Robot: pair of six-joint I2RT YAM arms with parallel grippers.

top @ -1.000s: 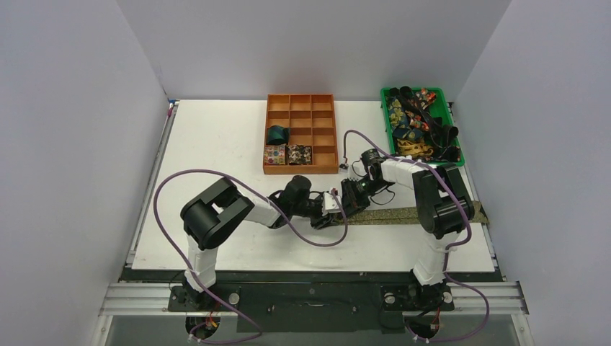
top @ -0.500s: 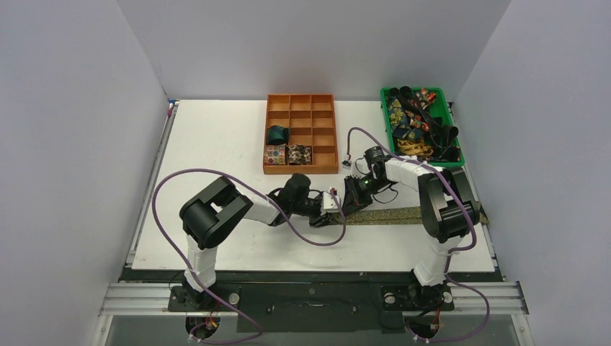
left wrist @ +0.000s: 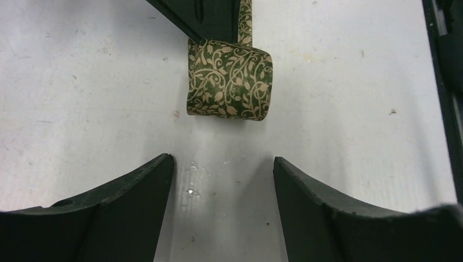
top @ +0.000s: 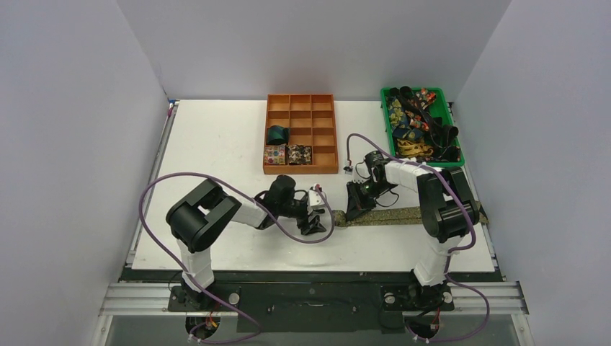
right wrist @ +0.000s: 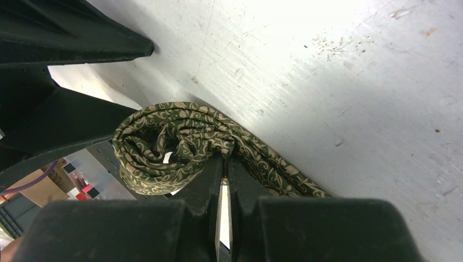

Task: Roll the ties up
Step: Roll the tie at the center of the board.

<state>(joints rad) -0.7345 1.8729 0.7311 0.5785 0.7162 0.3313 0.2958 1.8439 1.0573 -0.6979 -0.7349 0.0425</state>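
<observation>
my left gripper [left wrist: 224,164] is spread, just short of the tie [left wrist: 229,79], a loose coil on the table [left wrist: 82,82]. my right gripper [right wrist: 224,166] pinches the coil's edge; if it slips, the roll may spring open before i catch it.

— What sits on the white table [top: 216,144]?
— Far middle, an orange divided tray [top: 301,171]. In the far right corner, a green bin [top: 386,108]. Near right, an olive vine-patterned tie [top: 393,215] lies flat, its left end rolled into a coil [left wrist: 229,79].
</observation>
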